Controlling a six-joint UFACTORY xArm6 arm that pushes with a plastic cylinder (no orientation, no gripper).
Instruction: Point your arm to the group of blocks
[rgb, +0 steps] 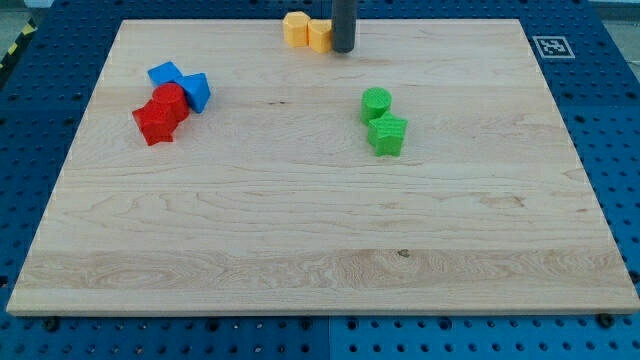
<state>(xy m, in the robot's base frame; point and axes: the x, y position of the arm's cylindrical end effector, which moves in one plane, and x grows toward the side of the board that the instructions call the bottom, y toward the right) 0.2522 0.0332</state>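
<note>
Red and blue blocks: two red blocks (161, 114) and two blue blocks (182, 84) touch in a cluster near the worktop (300, 230) left edge, long axis running top-right to bottom-left. My tip (343, 49) sits well to its right, touching the yellow blocks (307, 31). No hand fitted, nothing held. I'd slide left, clearing yellow, and stop short.

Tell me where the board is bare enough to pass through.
Bare: the whole lower half of the board, and the lane between the red blocks and green blocks. Crowded: the top edge, where my tip touches the yellow blocks, and the blue blocks cluster.
</note>
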